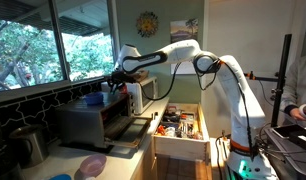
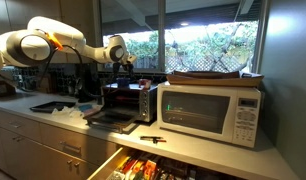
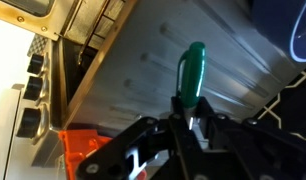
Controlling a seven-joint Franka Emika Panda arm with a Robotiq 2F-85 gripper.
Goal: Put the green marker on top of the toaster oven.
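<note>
The toaster oven (image 1: 93, 118) is a silver-grey metal box with its front door dropped open; it also shows in an exterior view (image 2: 128, 100). My gripper (image 1: 117, 82) hangs just above its top, as the exterior view (image 2: 123, 62) also shows. In the wrist view my gripper (image 3: 185, 118) is shut on the green marker (image 3: 191, 70), which points out over the toaster oven's brushed metal top (image 3: 153, 60). The oven's knobs (image 3: 33, 90) show at the left.
A white microwave (image 2: 211, 112) stands beside the oven. A blue-rimmed object (image 3: 301, 35) sits on the oven top near the marker. A drawer (image 1: 179, 130) full of items is pulled open below the counter. A pink bowl (image 1: 91, 165) lies on the counter. Windows are behind.
</note>
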